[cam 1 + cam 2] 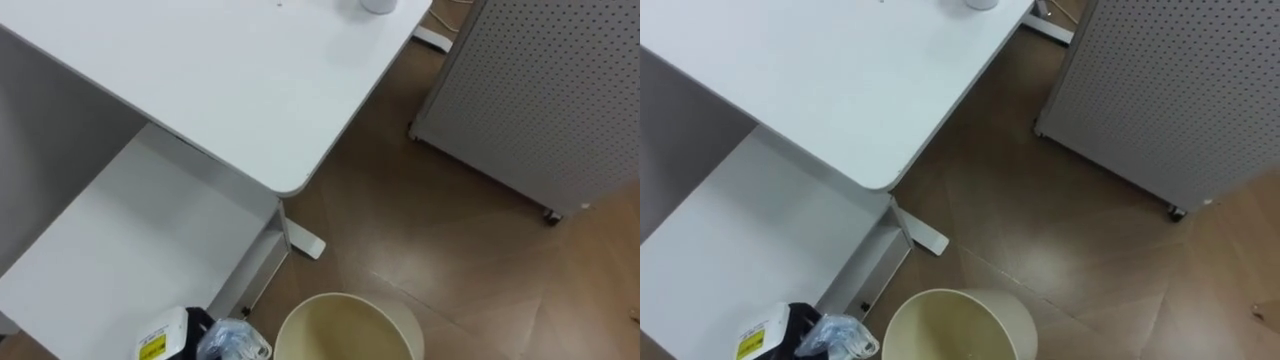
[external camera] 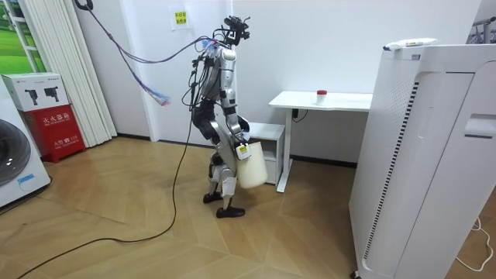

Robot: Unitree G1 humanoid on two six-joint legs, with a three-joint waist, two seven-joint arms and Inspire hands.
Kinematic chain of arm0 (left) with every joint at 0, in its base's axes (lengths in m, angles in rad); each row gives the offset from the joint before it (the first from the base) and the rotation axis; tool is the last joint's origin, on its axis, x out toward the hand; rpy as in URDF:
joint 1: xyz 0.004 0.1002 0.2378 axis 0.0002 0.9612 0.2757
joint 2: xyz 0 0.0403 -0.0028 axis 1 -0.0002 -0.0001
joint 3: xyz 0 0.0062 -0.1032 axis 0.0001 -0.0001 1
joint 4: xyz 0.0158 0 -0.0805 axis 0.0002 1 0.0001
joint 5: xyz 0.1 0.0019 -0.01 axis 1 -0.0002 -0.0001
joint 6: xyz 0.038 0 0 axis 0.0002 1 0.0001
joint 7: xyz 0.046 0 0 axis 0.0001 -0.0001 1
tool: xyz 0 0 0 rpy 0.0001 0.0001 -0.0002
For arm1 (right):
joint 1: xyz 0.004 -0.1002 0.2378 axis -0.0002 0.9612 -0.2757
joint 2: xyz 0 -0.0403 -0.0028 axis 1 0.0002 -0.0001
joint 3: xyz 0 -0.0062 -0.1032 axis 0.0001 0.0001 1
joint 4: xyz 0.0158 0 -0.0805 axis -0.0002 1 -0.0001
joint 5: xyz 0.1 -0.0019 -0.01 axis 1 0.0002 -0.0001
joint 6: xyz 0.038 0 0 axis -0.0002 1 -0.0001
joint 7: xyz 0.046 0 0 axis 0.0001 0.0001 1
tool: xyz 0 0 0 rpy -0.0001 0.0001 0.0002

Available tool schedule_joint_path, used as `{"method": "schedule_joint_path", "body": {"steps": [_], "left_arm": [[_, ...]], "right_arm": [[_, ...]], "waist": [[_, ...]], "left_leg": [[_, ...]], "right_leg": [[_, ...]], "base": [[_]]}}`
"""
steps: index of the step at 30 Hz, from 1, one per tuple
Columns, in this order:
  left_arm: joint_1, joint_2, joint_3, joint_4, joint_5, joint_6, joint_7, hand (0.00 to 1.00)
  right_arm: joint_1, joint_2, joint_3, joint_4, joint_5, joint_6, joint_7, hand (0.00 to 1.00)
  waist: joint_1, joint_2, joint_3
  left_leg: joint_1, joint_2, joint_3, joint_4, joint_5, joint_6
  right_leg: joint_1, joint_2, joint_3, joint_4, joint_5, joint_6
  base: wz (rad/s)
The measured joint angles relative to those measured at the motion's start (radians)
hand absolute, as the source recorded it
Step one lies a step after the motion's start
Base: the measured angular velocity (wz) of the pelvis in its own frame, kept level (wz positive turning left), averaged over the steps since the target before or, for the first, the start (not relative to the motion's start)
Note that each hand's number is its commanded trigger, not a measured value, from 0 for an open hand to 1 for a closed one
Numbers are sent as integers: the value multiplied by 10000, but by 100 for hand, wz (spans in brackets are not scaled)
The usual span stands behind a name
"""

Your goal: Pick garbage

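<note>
I hold a cream waste bin (image 1: 300, 312) low in front of me, its open mouth facing up. My left hand (image 1: 190, 335) sits just left of the bin, fingers closed on some crumpled clear plastic. In the room view the bin (image 2: 253, 170) hangs at my hip as I stand at the near end of a white desk (image 2: 325, 101). A small item with a red top (image 2: 321, 94) stands on the desk. Its lower edge shows at the top of the left eye view as a small white item (image 1: 378, 5).
The white desk (image 1: 250, 80) fills the upper left, with a lower white shelf (image 1: 130, 230) under it. A perforated grey panel on casters (image 1: 540, 90) stands to my right across brown floor. A tall white appliance (image 2: 426, 155) stands at the room view's right.
</note>
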Motion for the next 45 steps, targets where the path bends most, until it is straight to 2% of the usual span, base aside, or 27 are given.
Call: {"method": "schedule_joint_path", "body": {"steps": [3, 5, 9, 17, 21, 22, 25, 27, 28, 29, 34, 45], "left_arm": [[39, -168, 6, -26, -279, -203, -93, 100], [45, -396, 181, -156, -263, -430, -232, 100], [169, -772, 97, -471, -294, -804, -445, 100], [211, -1222, -616, -1049, -291, -1234, -914, 100], [238, -1448, -820, -1067, -291, -1311, -1232, 100], [238, -1479, -825, -1067, -295, -1312, -1278, 75], [245, -1527, -911, -1068, -314, -1318, -1474, 22], [258, -1526, -1038, -1069, -478, -1318, -1635, 20], [267, -1529, -1045, -1069, -486, -1318, -1655, 7], [278, -1527, -1059, -1069, -496, -1318, -1742, 0], [342, -1526, -1223, -1070, -493, -1317, -1981, 0], [401, -1530, -1502, -1089, -475, -1310, -2420, 0]], "right_arm": [[15, 14, -4, 56, -83, -91, 7, 100], [39, 62, -8, 174, -85, -210, 9, 100], [54, 100, 76, 245, 12, -375, 19, 100], [48, 315, 32, 400, -45, -462, 35, 100], [49, 379, 30, 462, -37, -522, 138, 100], [49, 379, 29, 471, -32, -524, 147, 100], [51, 392, 38, 474, -31, -519, 176, 100], [47, 401, 40, 463, -22, -493, 197, 100], [47, 408, 40, 463, -12, -488, 197, 100], [47, 426, 41, 463, 4, -470, 197, 100], [42, 438, 46, 460, 8, -412, 211, 100], [4, 461, 21, 462, -38, -412, 241, 100]], "waist": [[21, 2, 1], [22, 2, 1], [10, -1, 2], [-35, -13, -5], [-39, -49, -26], [-38, -51, -28], [-41, -84, -46], [-38, -102, -57], [-40, -105, -57], [-39, -114, -62], [-39, -154, -87], [-42, -153, -87]], "left_leg": [[191, 9, 157, -99, 2, 6], [313, 9, 192, -171, 6, 0], [453, -5, 320, -327, 67, -9], [452, -20, 350, -331, 71, -10], [482, -17, 412, -339, 73, -6], [486, -17, 416, -335, 74, -5], [489, -12, 443, -315, 75, -4], [487, -11, 462, -310, 75, -4], [487, -11, 464, -307, 75, -4], [487, -11, 465, -304, 75, -4], [479, -1, 459, -304, 74, -4], [428, 41, 457, -290, 74, -5]], "right_leg": [[77, 8, 113, -3, 8, -10], [152, 9, 133, -5, 10, -14], [158, -15, 149, 7, 30, -46], [160, 4, 181, -40, 38, -60], [161, 37, 236, -38, 38, -59], [164, 29, 240, -36, 38, -59], [165, 14, 256, -39, 38, -59], [166, 36, 273, -50, 39, -59], [166, 51, 274, -48, 40, -60], [166, 76, 278, -48, 45, -63], [164, 90, 279, -57, 48, -66], [144, 145, 295, -153, 111, -72]], "base": [[-13], [-4], [-8], [0], [-3], [0], [0], [0], [0], [0], [0], [0]]}}
